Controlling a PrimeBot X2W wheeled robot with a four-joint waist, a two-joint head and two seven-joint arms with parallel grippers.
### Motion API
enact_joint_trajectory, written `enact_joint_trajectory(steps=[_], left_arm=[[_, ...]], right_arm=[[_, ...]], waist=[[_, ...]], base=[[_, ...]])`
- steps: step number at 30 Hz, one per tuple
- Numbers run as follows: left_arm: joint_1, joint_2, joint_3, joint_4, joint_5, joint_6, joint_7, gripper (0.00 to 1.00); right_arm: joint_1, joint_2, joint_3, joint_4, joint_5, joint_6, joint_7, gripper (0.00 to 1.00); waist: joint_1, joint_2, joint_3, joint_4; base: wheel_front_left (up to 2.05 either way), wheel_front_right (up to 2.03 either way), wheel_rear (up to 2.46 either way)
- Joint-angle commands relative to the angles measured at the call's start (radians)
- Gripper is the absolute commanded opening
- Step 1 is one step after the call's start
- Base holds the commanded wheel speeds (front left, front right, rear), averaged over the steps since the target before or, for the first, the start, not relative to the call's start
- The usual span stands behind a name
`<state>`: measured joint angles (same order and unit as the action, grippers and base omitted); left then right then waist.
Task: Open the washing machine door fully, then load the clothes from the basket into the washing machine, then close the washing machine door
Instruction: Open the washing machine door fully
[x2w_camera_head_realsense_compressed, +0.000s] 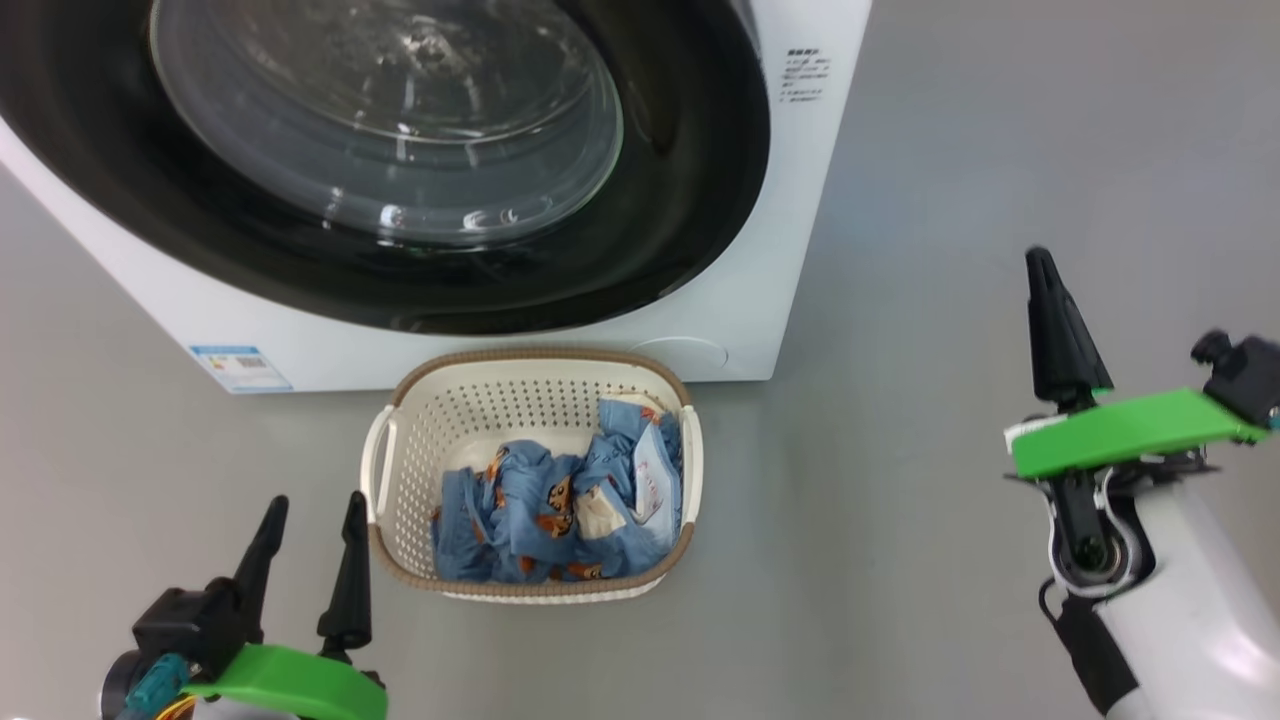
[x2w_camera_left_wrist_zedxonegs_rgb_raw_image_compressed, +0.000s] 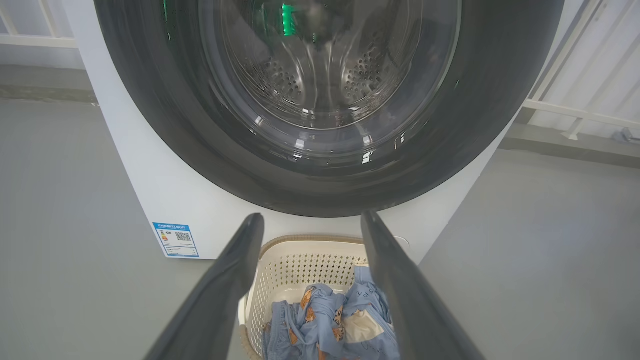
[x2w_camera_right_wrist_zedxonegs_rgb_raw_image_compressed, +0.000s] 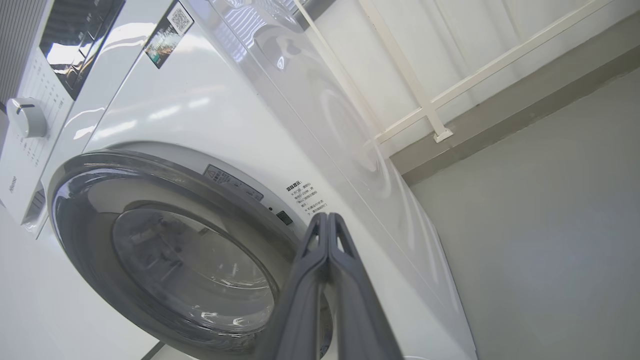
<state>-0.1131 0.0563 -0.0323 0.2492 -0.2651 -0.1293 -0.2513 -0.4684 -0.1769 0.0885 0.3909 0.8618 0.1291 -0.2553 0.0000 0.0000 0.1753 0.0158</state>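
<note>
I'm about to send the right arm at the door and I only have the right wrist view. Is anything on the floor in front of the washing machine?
Observer: Yes. The basket stands on the floor right against the front of the washing machine, just below the slightly open door.
Operator: Is anything in it?
Observer: The clothes lie heaped in its bottom, mostly toward the robot's right side.
Operator: Where's the other arm?
Observer: The left gripper is open and empty, near the basket's left handle, with its fingers pointing toward the machine.
</note>
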Motion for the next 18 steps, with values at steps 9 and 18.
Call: enact_joint_trajectory(steps=[9, 18], left_arm=[[-0.068, 0.008, 0.006, -0.03, -0.014, -0.001, -0.01, 1.0], [-0.093, 0.006, -0.008, -0.031, -0.017, -0.001, -0.01, 1.0]], right_arm=[[-0.155, -0.086, 0.148, -0.005, 0.284, 0.002, 0.034, 0.0], [-0.248, -0.156, 0.197, -0.06, 0.596, 0.002, 0.197, 0.0]], waist=[[0.0, 0.0, 0.064, 0.042], [0.0, 0.0, 0.104, 0.068]], base=[[0.0, 0.0, 0.0], [0.0, 0.0, 0.0]])
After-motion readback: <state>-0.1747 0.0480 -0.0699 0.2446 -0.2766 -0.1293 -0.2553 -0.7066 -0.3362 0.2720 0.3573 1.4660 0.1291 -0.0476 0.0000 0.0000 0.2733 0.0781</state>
